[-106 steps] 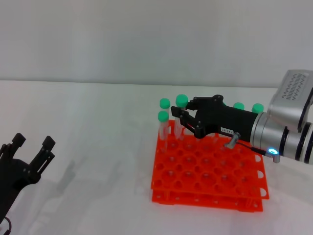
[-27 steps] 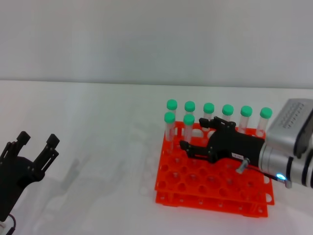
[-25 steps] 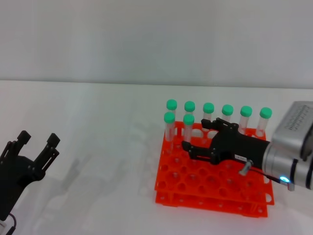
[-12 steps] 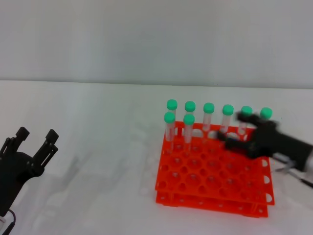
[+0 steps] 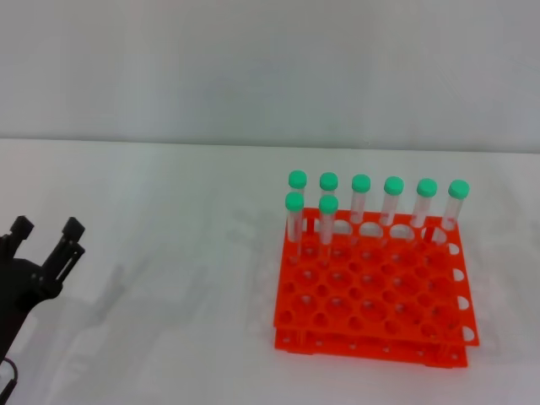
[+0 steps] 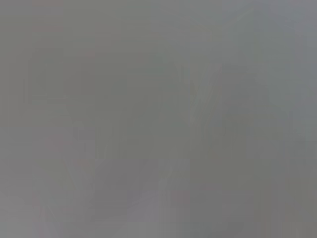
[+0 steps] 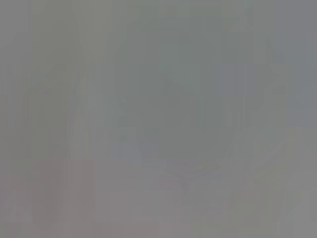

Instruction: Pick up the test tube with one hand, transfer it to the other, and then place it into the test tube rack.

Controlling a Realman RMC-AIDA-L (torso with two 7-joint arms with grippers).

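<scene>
Only the head view shows anything; both wrist views are blank grey.
Left tool (image 5: 46, 229) open, empty, far from the test tube rack (image 5: 371, 291) holding eight green-capped tubes (image 5: 328, 221).

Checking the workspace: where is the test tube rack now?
In the head view, the test tube rack sits right of centre on the table, holding eight green-capped tubes along its far side.

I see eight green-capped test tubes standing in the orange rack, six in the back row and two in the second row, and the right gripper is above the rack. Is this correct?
Not quite. In the head view no right gripper is above the orange rack; it is out of sight. Only the left gripper shows, at the left edge. The eight green-capped test tubes stand as you say.
</scene>
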